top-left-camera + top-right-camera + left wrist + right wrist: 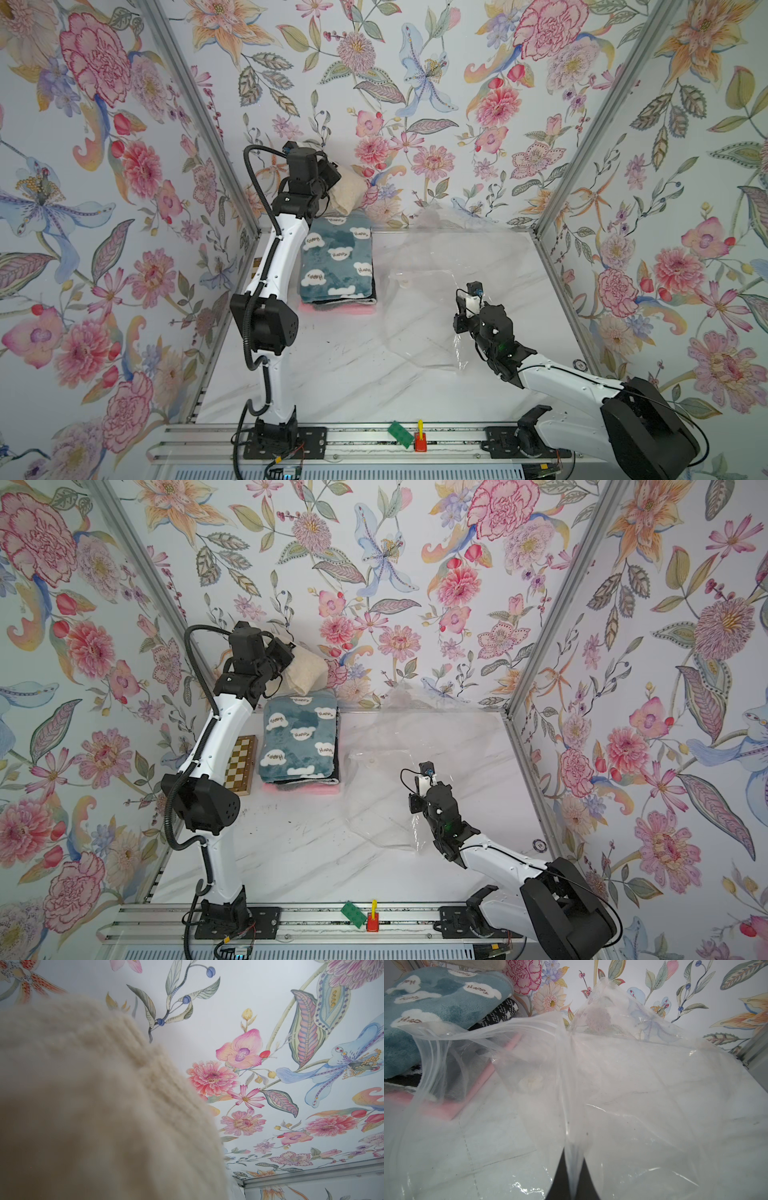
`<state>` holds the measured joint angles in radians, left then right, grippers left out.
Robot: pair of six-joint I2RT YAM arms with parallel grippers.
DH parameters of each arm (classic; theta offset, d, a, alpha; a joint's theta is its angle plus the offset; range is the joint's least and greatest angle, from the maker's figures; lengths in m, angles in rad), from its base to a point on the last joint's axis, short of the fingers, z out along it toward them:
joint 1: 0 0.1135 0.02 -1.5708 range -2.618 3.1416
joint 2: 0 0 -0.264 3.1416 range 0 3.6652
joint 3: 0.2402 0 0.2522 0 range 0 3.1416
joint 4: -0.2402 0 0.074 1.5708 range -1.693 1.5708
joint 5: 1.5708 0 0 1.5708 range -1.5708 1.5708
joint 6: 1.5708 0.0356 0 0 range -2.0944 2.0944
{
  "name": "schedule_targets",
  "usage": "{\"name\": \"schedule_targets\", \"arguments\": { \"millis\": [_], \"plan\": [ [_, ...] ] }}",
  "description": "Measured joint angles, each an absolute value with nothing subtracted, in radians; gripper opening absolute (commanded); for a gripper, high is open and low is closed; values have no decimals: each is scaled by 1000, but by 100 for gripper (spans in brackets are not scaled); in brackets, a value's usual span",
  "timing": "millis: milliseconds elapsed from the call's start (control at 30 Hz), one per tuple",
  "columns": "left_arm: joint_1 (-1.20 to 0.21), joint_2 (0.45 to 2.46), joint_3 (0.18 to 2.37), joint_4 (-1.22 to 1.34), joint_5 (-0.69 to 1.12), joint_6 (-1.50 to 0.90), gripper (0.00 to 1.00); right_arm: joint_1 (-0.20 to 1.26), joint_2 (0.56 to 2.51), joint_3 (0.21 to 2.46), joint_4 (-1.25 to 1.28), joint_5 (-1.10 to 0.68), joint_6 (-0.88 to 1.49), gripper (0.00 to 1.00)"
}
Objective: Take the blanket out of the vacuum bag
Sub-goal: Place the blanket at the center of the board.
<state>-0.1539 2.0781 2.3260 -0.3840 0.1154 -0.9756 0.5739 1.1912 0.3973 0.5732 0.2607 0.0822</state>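
A cream knitted blanket [348, 193] [305, 672] hangs bunched from my left gripper [331, 181] [287, 658], lifted above the far end of a stack of folded blankets at the back left. It covers the left part of the left wrist view [83, 1095] and hides the jaws there. The blanket is outside the vacuum bag [436, 266] [395, 737], a clear crinkly film lying flat on the marble table, with nothing visible inside it. My right gripper [461, 320] [415, 802] [574, 1180] is shut on a pinched fold of the bag's film [633, 1084], lifting it slightly.
The stack has a blue cloud-print blanket [338, 259] [436, 1001] on top, then a black-and-white one and a pink one. A chessboard [241, 764] lies left of the stack. A green brick [401, 434] and a red-and-yellow piece [420, 436] sit on the front rail. Flowered walls close three sides.
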Motion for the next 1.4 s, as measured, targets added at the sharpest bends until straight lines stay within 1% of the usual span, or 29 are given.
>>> {"name": "schedule_targets", "arguments": {
  "millis": [167, 500, 900, 1200, 1400],
  "plan": [
    [-131, 2085, 2331, -380, 124, -946, 0, 574, 1191, 397, 573, 258, 83, 0],
    [-129, 2097, 2331, -371, 128, -905, 0, 574, 1200, 397, 573, 250, 82, 0],
    [-124, 2102, 2251, -290, 197, -936, 0, 574, 1227, 398, 574, 250, 82, 0],
    [-124, 2090, 2095, -239, 244, -985, 0, 574, 1227, 398, 574, 249, 82, 0],
    [-124, 2027, 1961, -247, 247, -1032, 0, 574, 1227, 398, 574, 250, 79, 0]
  ]
}}
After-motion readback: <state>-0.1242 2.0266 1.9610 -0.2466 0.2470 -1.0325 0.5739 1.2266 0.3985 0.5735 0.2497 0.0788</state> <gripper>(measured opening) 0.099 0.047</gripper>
